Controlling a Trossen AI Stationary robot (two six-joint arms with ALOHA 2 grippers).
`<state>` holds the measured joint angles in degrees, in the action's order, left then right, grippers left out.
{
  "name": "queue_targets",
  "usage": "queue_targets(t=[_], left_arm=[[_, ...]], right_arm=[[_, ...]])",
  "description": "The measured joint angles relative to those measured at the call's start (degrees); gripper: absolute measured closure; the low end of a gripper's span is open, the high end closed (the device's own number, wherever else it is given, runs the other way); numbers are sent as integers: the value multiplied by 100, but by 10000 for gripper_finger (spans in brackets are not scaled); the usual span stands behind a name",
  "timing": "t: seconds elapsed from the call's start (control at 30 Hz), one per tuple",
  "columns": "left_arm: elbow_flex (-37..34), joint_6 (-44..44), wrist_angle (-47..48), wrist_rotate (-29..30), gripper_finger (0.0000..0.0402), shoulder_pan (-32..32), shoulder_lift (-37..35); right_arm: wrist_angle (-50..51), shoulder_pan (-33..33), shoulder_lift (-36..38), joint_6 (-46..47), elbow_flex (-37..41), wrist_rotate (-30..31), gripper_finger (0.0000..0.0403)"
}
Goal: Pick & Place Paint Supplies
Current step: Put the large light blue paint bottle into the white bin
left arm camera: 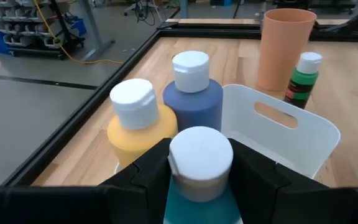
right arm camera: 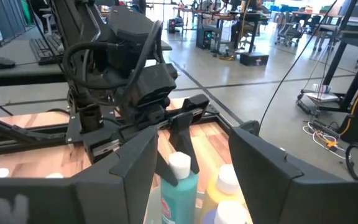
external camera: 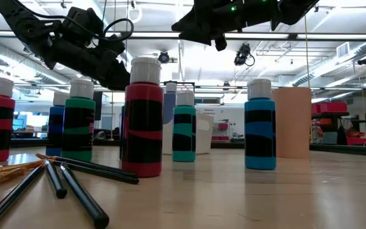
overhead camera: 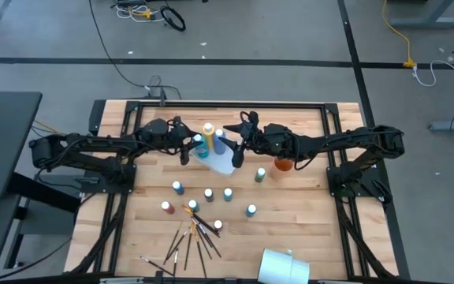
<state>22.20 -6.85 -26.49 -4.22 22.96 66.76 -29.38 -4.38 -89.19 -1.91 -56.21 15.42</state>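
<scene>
Where the low view begins, at the near edge of the table, we find the wooden brushes lying loose in a fan, dark tips pointing outward. Behind them several paint bottles stand upright and apart on the boards: a red one nearest, then green, teal and blue ones. A white cup lies on its side at the near right. Farther in, a green bottle stands just beside an orange cup. Beyond the loose bottles sits the white bin, with a yellow bottle and a dark blue bottle upright inside it. We note the left hand over the bin, its fingers clamped on the neck of a teal bottle with a white cap. The right hand hangs just above the bin from the opposite side, fingers spread apart and holding nothing.
</scene>
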Motion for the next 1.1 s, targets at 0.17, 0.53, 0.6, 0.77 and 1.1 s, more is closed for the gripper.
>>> queue_targets(t=[0.17,0.53,0.6,0.77,1.1], left_arm=[[0,-20,-1,7,246,0,0],[0,-105,-62,129,233,0,0],[0,-106,-114,132,218,0,0],[0,-172,-114,361,184,0,0],[3,-393,-401,317,179,-22,-80]], right_arm=[[1,0,0,-2,0,-2,198],[38,-4,0,-4,0,-374,198],[37,-2,0,-4,0,-632,198],[279,-2,0,-4,0,-1503,198],[1788,241,75,127,0,-2538,198]])
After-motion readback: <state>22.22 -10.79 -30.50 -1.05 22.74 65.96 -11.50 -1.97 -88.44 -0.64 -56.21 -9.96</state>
